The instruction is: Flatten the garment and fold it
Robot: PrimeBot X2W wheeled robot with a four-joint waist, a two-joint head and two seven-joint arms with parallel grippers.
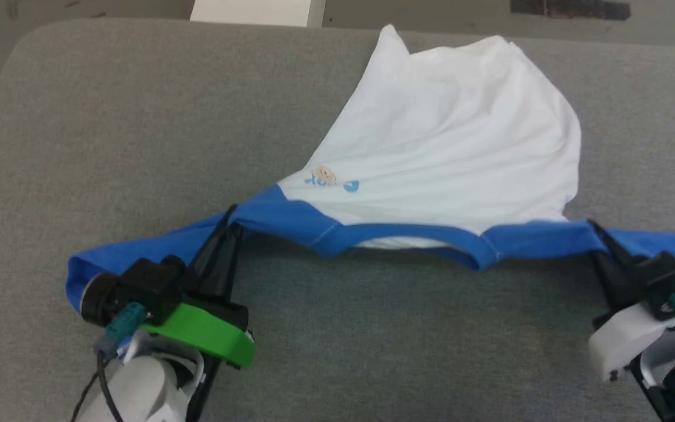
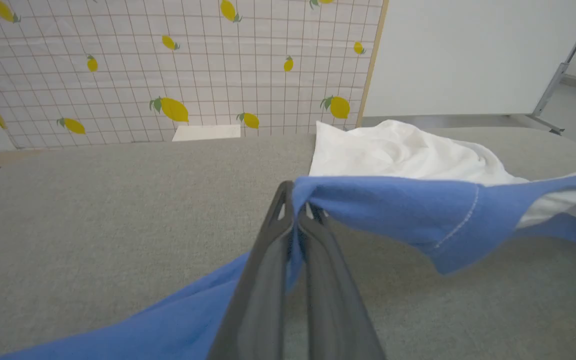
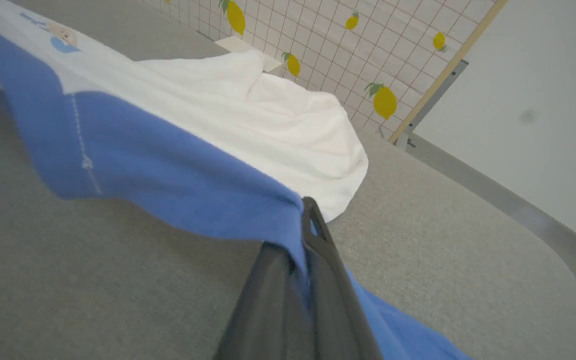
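The garment (image 1: pixel 449 146), a white T-shirt with royal-blue shoulders and sleeves, lies bunched on the grey table, its blue shoulder band stretched toward me and lifted off the surface. My left gripper (image 1: pixel 231 215) is shut on the blue cloth at the left shoulder; the left sleeve trails off to the left beneath it. In the left wrist view that gripper (image 2: pixel 295 197) pinches the blue fabric (image 2: pixel 398 210) between its dark fingers. My right gripper (image 1: pixel 594 227) is shut on the blue cloth at the right shoulder. Its own view shows the gripper (image 3: pixel 308 207) with the blue fabric (image 3: pixel 168 170) draped over the fingers.
The grey padded table (image 1: pixel 138 129) has rounded far corners. A white box (image 1: pixel 255 12) stands beyond its far edge. A lemon-patterned grid screen (image 2: pixel 168 65) and a white panel (image 2: pixel 468 55) rise behind the table.
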